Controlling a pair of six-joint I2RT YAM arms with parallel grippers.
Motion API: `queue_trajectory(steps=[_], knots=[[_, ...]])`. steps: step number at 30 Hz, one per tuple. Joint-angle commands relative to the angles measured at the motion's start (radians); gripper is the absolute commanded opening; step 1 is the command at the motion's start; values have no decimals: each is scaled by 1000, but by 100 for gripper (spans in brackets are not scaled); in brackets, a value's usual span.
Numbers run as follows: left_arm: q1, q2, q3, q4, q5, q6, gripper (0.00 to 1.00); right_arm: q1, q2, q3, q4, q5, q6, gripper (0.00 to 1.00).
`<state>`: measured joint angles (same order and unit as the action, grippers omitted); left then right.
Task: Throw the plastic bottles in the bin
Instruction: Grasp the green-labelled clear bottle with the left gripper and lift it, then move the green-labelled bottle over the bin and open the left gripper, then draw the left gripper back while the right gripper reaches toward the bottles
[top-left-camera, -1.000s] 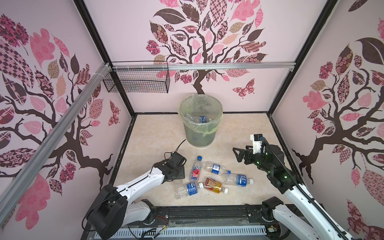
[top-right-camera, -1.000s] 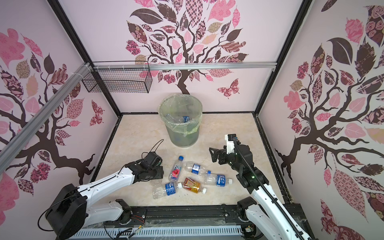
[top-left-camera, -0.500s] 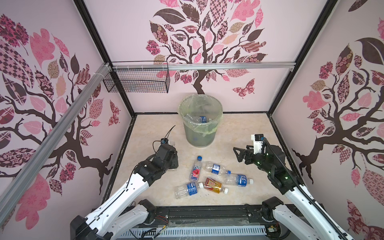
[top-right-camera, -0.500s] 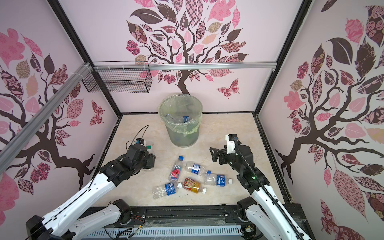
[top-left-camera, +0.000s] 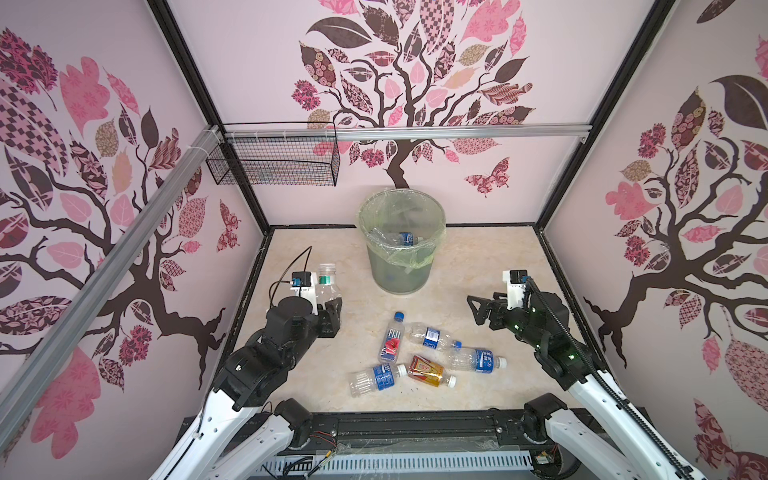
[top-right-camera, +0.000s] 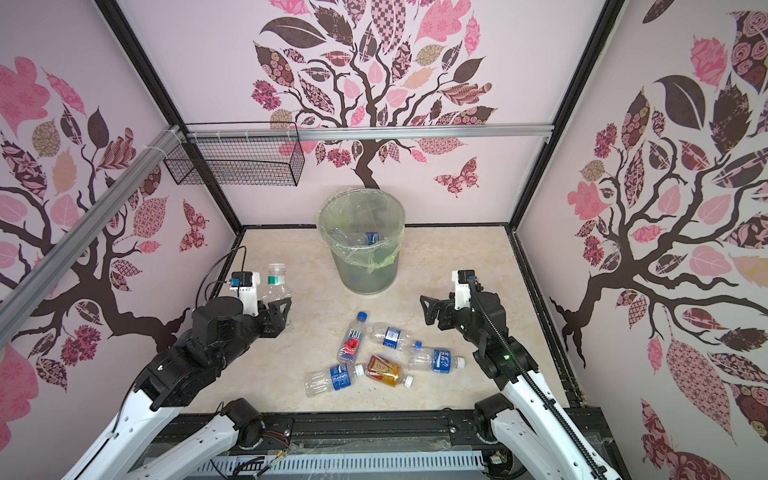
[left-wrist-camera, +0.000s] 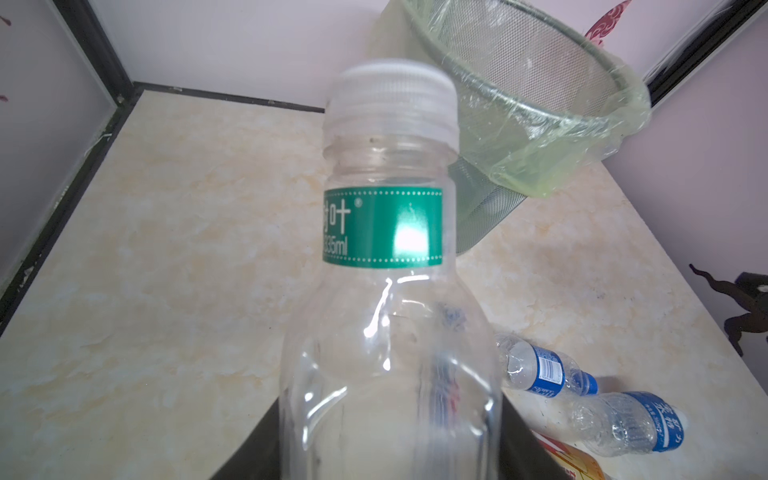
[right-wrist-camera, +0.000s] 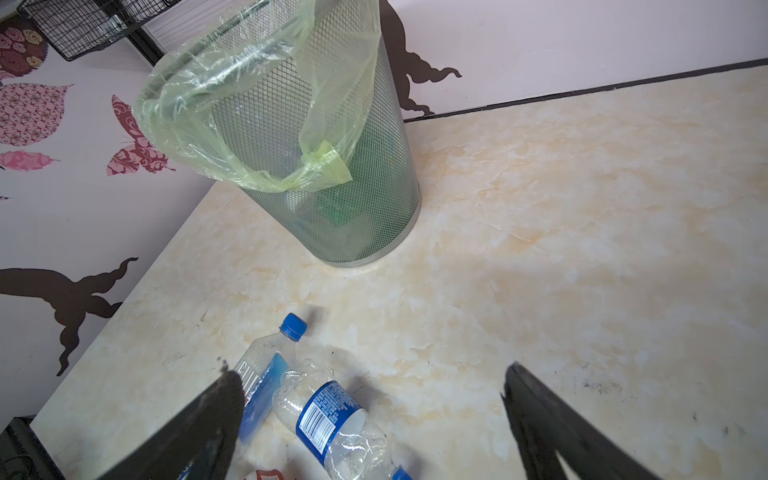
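The left claw (top-left-camera: 328, 311), left of centre in a top view, pinches an upright clear green-labelled bottle (top-left-camera: 326, 286) above the bench (top-left-camera: 478, 257). The right claw (top-left-camera: 475, 309) hangs spread at right. Five bottles (top-left-camera: 430, 337) lie lower centre, the bin (top-left-camera: 401, 270) at mid-frame.

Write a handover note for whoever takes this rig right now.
Left pincer: shut on the green-label bottle, gripped by its body with the cap end sticking out, left of the bin.
Right pincer: open and empty, hovering right of the loose bottles.
Done: a blue-label bottle in the bin, with other clear ones beside it.
Left: drop the held bottle in. Then clear five lying on the table: Fiji bottle, amber bottle, and three blue-label bottles.
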<state>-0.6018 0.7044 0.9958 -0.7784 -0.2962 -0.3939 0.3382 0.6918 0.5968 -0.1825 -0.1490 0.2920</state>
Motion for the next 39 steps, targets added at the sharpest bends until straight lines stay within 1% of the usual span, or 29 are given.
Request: queue_trajectory(steps=[1, 4, 6, 8, 9, 10, 11, 12, 13, 14, 15, 16, 18, 22, 24, 27, 29, 32, 35, 39], knots=[[4, 72, 124, 102, 29, 69, 49, 0, -5, 2, 18, 8, 12, 100], [14, 230, 280, 173, 67, 121, 49, 1, -6, 2, 19, 6, 17, 100], [47, 385, 430, 206, 99, 109, 48, -1, -11, 2, 19, 6, 19, 100], [86, 580, 639, 209, 226, 66, 48, 1, -15, -5, 21, 9, 27, 100], [88, 666, 737, 202, 254, 63, 50, 0, -15, -5, 16, 10, 29, 100], [89, 769, 848, 177, 266, 66, 57, 1, -17, -3, 10, 8, 29, 100], [91, 869, 990, 127, 273, 88, 68, 0, -20, -4, 5, 8, 29, 100], [93, 953, 1082, 67, 265, 112, 77, 1, -24, -4, -1, 10, 26, 100], [96, 1035, 1192, -11, 233, 121, 87, 0, -27, -3, -11, 11, 22, 100], [100, 1106, 1295, -81, 205, 129, 92, 0, -31, 0, -20, 16, 17, 100], [103, 1147, 1348, -124, 197, 139, 95, 0, -34, 1, -28, 18, 13, 100], [105, 1161, 1364, -149, 181, 148, 96, 0, -37, 3, -33, 20, 8, 100], [105, 1116, 1272, -108, 175, 163, 98, 1, -36, 8, -38, 24, 4, 100], [109, 870, 881, 113, 201, 196, 98, 0, 1, 24, -27, 8, 4, 100], [115, 759, 745, 152, 186, 207, 98, 1, 41, 47, -34, -6, 1, 100], [130, 624, 597, 129, 149, 233, 98, 0, 119, 103, -87, -1, -43, 100], [134, 536, 506, 96, 104, 254, 98, 1, 164, 143, -133, 25, -87, 100], [137, 404, 365, 64, 56, 265, 98, 1, 204, 192, -184, 78, -118, 99], [139, 268, 210, 53, 26, 236, 98, 0, 235, 228, -228, 114, -160, 97], [139, 120, 35, 26, 17, 182, 98, 19, 292, 282, -311, 160, -239, 92]])
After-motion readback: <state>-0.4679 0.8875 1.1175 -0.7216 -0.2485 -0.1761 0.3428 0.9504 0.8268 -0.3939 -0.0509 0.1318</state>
